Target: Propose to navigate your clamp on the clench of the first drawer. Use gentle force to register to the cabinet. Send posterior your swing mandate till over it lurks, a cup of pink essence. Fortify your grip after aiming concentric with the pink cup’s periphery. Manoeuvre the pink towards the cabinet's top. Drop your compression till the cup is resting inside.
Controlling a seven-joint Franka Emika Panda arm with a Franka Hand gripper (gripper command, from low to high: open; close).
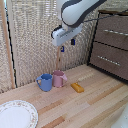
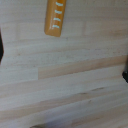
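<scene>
The pink cup (image 1: pixel 59 78) stands upright touching a blue mug (image 1: pixel 45 82) on the bench (image 1: pixel 95 102); contents unseen. The pincer (image 1: pixel 67 45) hangs above, open, empty.

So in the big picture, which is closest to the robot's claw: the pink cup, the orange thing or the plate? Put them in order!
From the clamp, in the exterior view:
1. The pink cup, on the table below the clamp.
2. The orange thing, lying flat further toward the exterior view's right and nearer the camera.
3. The plate, at the exterior view's lower left corner, clearly farthest.
</scene>
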